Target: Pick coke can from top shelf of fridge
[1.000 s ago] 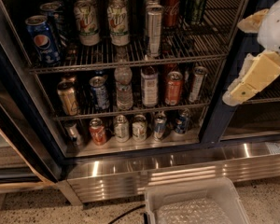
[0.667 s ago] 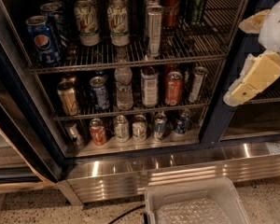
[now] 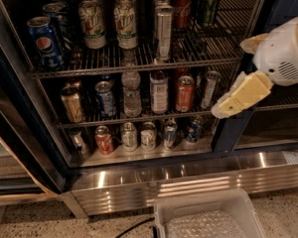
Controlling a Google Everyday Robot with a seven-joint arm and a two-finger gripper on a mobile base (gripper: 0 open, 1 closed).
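The fridge (image 3: 227, 133) stands open in the camera view, its dark frame around wire racks full of drinks. The coke can (image 3: 183, 7), red with white script, stands upright at the back right of the top shelf (image 3: 139, 59). It is behind a tall slim silver can (image 3: 163, 31) and left of a dark green can (image 3: 208, 4). My gripper (image 3: 232, 77) is at the right, in front of the fridge's right frame post. It is open and empty, below and to the right of the coke can, at about the level of the middle rack.
A blue Pepsi can (image 3: 45, 42) and two tall pale cans (image 3: 125, 21) also stand on the top shelf. An orange-red can (image 3: 185, 93) is on the middle rack. A clear plastic bin (image 3: 208, 217) sits on the floor in front of the ribbed steel base (image 3: 139, 182).
My gripper has moved a little to the left and down, toward the fridge opening. The cans have not moved.
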